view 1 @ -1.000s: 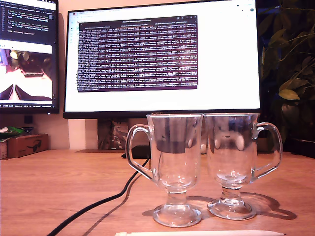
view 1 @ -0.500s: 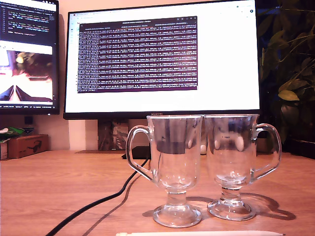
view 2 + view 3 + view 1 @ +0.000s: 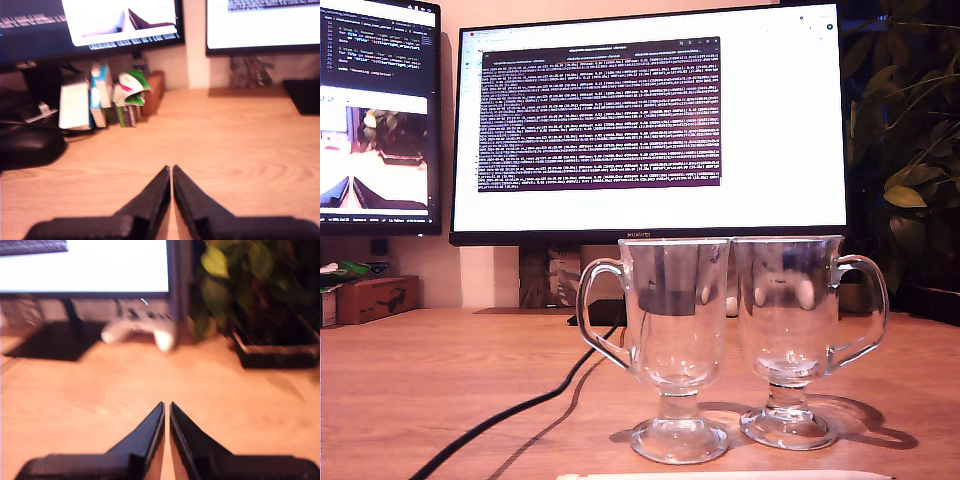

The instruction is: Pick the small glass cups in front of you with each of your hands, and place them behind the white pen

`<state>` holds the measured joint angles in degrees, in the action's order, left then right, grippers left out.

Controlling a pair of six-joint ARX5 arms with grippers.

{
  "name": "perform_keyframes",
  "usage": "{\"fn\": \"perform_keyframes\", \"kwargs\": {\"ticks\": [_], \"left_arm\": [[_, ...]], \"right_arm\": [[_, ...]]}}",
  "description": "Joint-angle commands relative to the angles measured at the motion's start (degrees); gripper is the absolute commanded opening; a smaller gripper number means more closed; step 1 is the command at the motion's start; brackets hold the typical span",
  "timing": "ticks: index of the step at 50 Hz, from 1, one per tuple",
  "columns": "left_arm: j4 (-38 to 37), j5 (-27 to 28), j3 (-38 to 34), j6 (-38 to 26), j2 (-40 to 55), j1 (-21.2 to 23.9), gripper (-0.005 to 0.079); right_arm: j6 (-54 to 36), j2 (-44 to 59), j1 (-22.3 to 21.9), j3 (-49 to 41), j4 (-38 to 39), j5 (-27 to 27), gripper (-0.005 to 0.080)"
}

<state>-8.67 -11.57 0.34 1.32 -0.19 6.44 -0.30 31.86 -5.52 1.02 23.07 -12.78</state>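
2 glass mugs are seen upright on the tabletop (image 3: 440,380) in the exterior view: one (image 3: 672,340) with its handle toward that view's left, the other (image 3: 790,335) just beside it with its handle toward the right. The white pen (image 3: 720,476) lies along the bottom edge, in front of them. Both pincers, the first (image 3: 171,172) and the second (image 3: 166,409), are pressed nearly together and hold nothing. Rigid, slippery, breakable glass is judged; each bowl or stem should be taken gently, since a tall stemmed mug may tip.
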Motion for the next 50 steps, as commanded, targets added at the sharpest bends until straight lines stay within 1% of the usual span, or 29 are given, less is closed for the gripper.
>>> {"fn": "perform_keyframes", "kwargs": {"ticks": [1,10,22,27,29,34,37,43,45,50], "left_arm": [[0.48,0.72,-1.81,-0.04,-0.52,-0.37,-0.0019],[0.61,1.68,-1.84,-0.04,-0.52,-0.39,-0.0019],[1.16,1.73,-1.81,0.13,-0.52,-0.44,-0.0019],[1.51,1.92,-1.81,0.37,-0.52,-0.44,-0.0019],[1.44,1.92,-1.81,0.44,-0.52,-0.44,-0.0019],[1.18,2.05,-1.81,1.53,-0.52,-0.44,-0.0019],[0.81,2.14,-1.81,1.77,-0.52,-0.44,-0.0019],[-1.62,2.14,-1.81,1.73,-0.52,-0.28,-0.0019],[-2.86,2.19,-1.81,1.73,-0.52,-0.28,-0.0019],[-2.89,2.14,-1.75,1.68,-0.52,-0.28,-0.0019]], "right_arm": [[-0.26,-1.22,0.26,-0.79,0.52,-0.17,0.0],[-0.17,-6.14,0.26,-0.79,-0.37,-0.28,0.0],[0.35,-18.6,0.26,-0.76,-6.91,-0.24,0.0],[0.46,-24.59,0.26,-0.76,-11.63,-0.15,0.0],[0.46,-26.95,0.26,-0.74,-14.8,0.0,0.0],[0.33,-31.98,0.24,-0.74,-22.32,2.58,0.0],[0.24,-31.76,0.22,-0.52,-25.44,4.11,0.0],[0.09,-31.8,0.22,-0.5,-30.84,4.33,0.0],[0.17,-31.8,0.22,-0.5,-31.85,4.33,0.0],[2.01,-31.76,0.22,-0.26,-32.94,4.33,0.0]]}}
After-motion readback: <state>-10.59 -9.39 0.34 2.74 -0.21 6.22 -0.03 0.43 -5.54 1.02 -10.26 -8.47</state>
